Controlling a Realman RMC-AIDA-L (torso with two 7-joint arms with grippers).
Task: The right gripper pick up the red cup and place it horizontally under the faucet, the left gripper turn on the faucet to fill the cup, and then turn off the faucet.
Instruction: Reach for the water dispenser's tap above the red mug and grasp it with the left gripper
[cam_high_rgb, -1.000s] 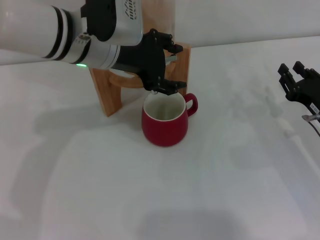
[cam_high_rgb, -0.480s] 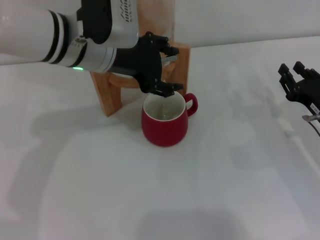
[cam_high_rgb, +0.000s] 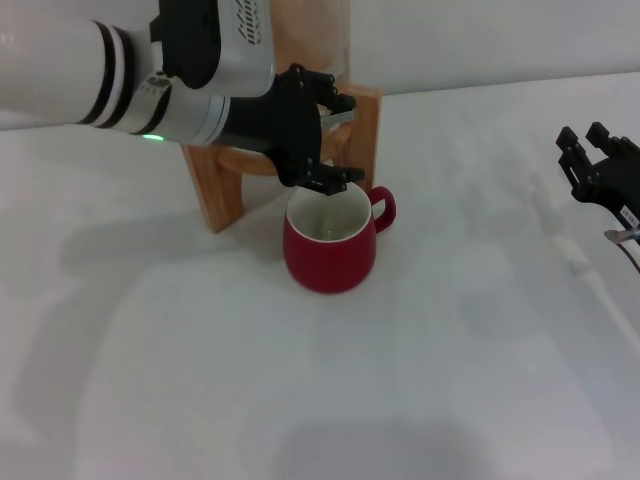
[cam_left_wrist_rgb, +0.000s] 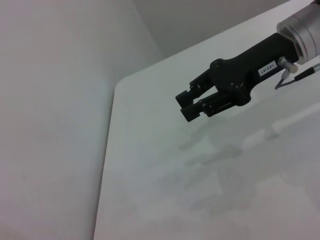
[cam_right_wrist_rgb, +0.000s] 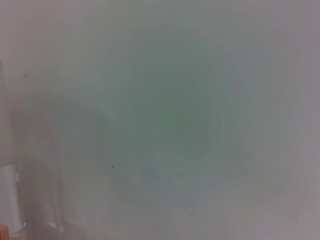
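I see the red cup upright at frame centre on the white table, just in front of the wooden stand, where my left gripper hides the faucet, fingers' grip unclear, while the right gripper sits narrowed at the right edge.
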